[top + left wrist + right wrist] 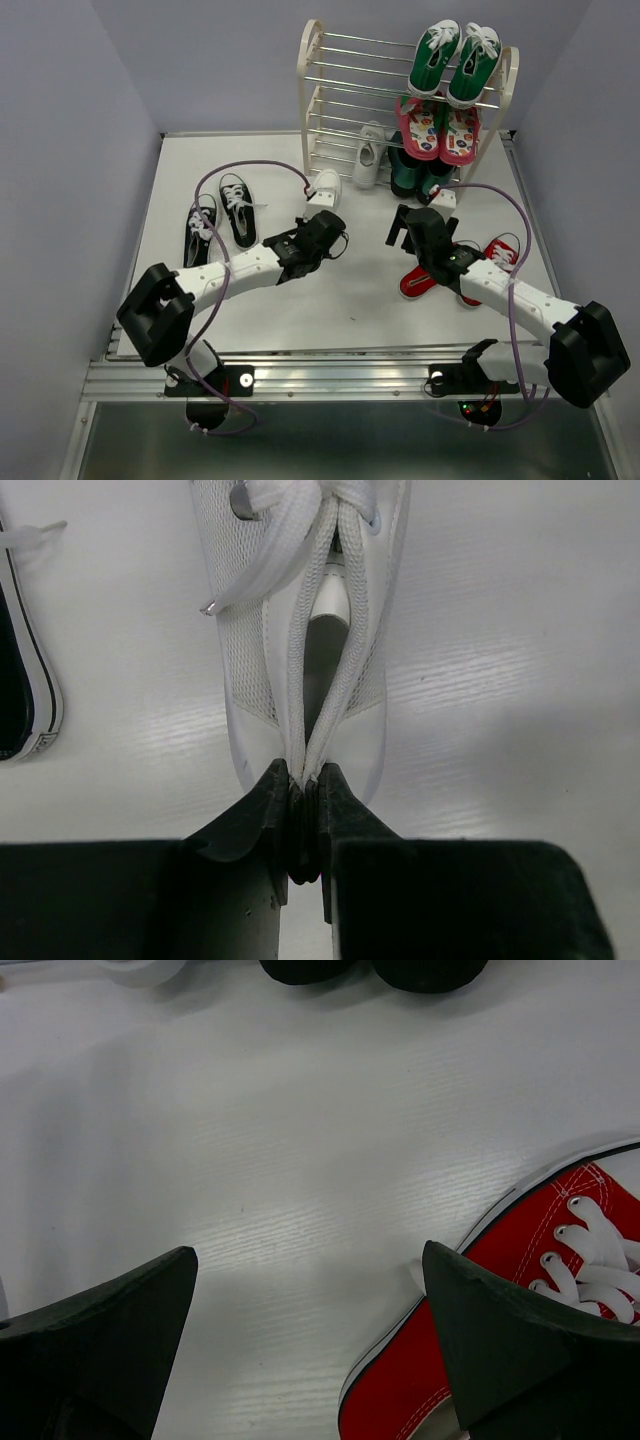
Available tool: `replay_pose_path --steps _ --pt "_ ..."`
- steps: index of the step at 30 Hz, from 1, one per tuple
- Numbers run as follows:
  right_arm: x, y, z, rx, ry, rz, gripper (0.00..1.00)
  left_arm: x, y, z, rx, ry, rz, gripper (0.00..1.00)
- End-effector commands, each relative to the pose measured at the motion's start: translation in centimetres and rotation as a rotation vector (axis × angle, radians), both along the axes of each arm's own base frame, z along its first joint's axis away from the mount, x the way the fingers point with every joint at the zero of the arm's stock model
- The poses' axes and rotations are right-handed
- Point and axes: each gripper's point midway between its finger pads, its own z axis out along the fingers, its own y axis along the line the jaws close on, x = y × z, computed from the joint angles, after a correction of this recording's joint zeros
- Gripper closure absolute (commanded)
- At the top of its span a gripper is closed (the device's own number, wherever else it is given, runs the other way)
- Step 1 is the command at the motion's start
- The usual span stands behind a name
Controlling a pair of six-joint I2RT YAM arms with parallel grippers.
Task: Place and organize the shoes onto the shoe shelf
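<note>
My left gripper [320,212] [305,780] is shut on the heel end of a white sneaker [326,187] [300,630], pinching its back edge; the shoe is held up off the table in front of the shoe shelf [312,110]. The other white sneaker [370,155] sits on the shelf's bottom tier. My right gripper [410,222] [308,1255] is open and empty, low over the table, its right finger [500,1330] beside a red sneaker [424,280] [520,1290]. The second red sneaker [500,255] lies further right. The black pair [218,218] lies at the left; one edge shows in the left wrist view [20,670].
Green sneakers [455,62] fill the right half of the shelf's top tier, pink patterned shoes [438,128] sit below them, and dark green boots [420,175] [420,970] stand at the bottom right. The left halves of the upper tiers hold bare rods.
</note>
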Motion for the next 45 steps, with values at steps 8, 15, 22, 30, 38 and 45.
replay_pose_path --steps 8,15,22,30,38,45 --pt "-0.4 0.9 -0.8 0.042 0.027 0.038 0.00 6.2 -1.4 4.1 -0.050 -0.091 -0.006 1.00" --pt "-0.9 1.3 -1.0 0.038 0.038 0.089 0.00 10.2 -1.1 4.3 -0.027 -0.091 -0.018 1.00" --pt "-1.2 1.4 -0.8 0.058 0.022 0.102 0.00 13.8 -1.0 4.5 0.004 -0.101 0.006 1.00" --pt "-0.8 1.1 -0.4 0.027 0.008 0.095 0.00 17.3 -1.5 5.7 0.033 -0.155 -0.021 1.00" --pt "-0.7 0.6 -0.4 0.012 -0.001 0.072 0.00 20.2 -1.8 6.1 0.025 -0.176 -0.030 1.00" --pt "0.2 0.7 -1.2 -0.018 -0.012 0.074 0.00 22.6 -2.3 6.8 0.011 -0.208 -0.039 1.00"
